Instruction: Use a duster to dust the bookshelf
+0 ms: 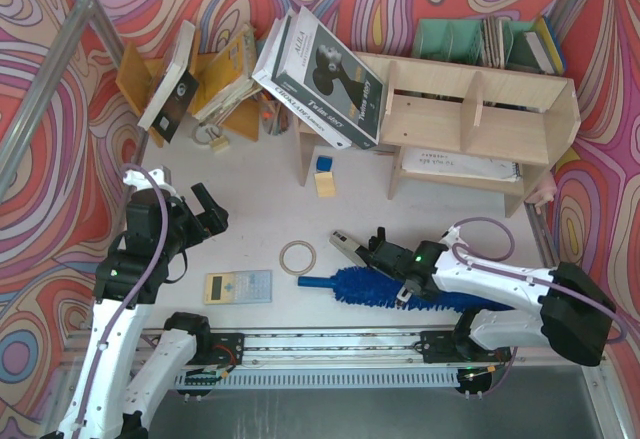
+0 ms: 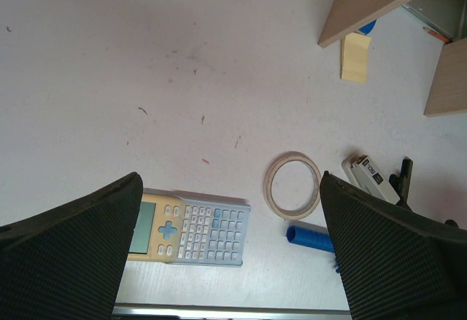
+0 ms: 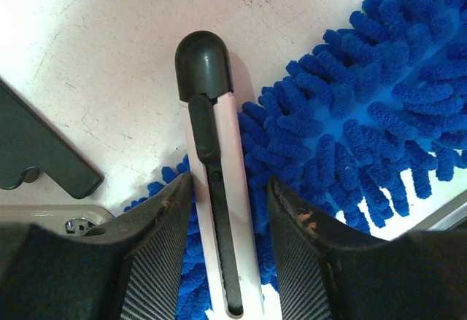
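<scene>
The right gripper hangs low over the table, its fingers partly closed and coming in around the two long sides of a small black-and-silver utility knife, which juts forward from between them with its rounded black end leading. Below the knife lies the duster, flat on the table near the arms' bases and well short of the bookshelf, its thin handle pointing left; in the right wrist view its blue fluff fills the space under and beside the blade body. The left gripper is spread wide and holds nothing, poised above a calculator and a tape ring.
</scene>
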You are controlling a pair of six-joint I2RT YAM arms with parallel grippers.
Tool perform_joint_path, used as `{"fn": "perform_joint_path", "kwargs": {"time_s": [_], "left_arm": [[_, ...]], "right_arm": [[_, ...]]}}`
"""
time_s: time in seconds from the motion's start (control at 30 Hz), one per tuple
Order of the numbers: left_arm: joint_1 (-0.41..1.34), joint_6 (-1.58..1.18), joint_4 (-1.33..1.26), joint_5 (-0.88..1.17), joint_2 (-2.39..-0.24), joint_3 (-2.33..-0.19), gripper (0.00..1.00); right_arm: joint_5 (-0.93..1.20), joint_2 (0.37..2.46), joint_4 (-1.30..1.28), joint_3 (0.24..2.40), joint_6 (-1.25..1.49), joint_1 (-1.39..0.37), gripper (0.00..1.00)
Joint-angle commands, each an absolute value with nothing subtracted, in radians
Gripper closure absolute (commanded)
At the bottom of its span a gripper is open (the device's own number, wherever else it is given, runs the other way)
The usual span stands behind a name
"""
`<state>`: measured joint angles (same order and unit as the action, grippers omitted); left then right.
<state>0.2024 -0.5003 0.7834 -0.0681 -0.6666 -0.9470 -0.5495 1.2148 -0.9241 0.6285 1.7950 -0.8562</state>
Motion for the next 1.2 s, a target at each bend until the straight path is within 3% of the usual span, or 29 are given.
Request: {"fn": "perform_joint_path", "kwargs": {"time_s": [0.0, 0.27, 0.83, 1.0, 1.17], "left_arm": [[0.206, -0.488, 0.779, -0.080, -0.657, -0.936, 0.02], [0.206, -0.488, 0.777, -0.082, -0.658, -0.936, 0.02], [0.205, -0.488, 0.778, -0.081, -0.661, -0.936, 0.02], [0.205, -0.488, 0.777, -0.079, -0.661, -0.934, 0.02], [0.206, -0.488, 0.778, -0.077, -0.661, -0.934, 0.02]], "right_arm": [[-0.563, 1.235, -0.930, 0.643, 1.773, -0.850, 0.55], [-0.573, 1.243, -0.931, 0.657, 1.754, -0.848, 0.65], [-0.693, 1.168, -0.989, 0.684, 1.785, -0.825, 0.70], [-0.726, 1.157, -0.953, 0.683, 1.751, -0.739, 0.70], [-0.678, 1.137, -0.750, 0.652, 1.569, -0.592, 0.72]]}}
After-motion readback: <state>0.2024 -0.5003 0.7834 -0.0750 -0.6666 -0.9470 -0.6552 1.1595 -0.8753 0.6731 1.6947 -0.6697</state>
